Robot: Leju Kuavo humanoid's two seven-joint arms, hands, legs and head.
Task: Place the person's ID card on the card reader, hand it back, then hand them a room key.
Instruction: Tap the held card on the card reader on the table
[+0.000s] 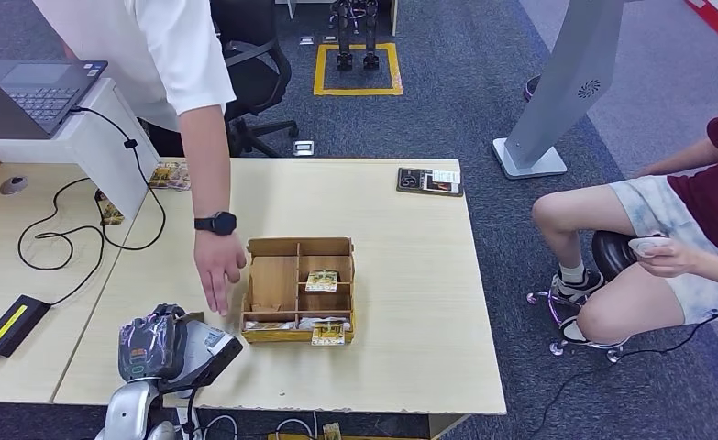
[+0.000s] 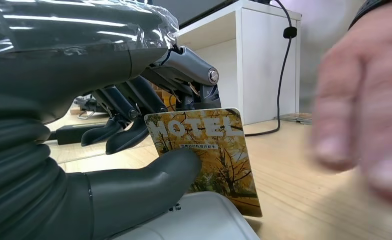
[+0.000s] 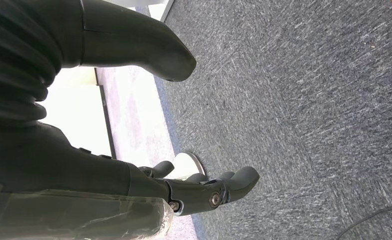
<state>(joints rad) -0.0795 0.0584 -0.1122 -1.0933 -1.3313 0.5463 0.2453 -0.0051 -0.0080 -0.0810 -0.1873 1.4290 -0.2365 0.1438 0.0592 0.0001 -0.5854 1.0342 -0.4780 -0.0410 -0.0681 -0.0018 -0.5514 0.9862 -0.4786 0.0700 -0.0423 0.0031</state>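
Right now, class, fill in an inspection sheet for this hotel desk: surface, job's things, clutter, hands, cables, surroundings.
Surface: light wooden table, a level desk adjoining on the left.
Job's things: HOTEL card held in the left hand; cardboard organiser with more cards; light grey pad by the left hand, the reader.
Clutter: laptop on a white stand, mouse, black adapter.
Hands: left hand pinches the card; right hand hangs over carpet, holding nothing; a person's hand reaches toward the card.
Cables: black cable looping across the desk.
Surroundings: office chair, seated person, grey carpet.
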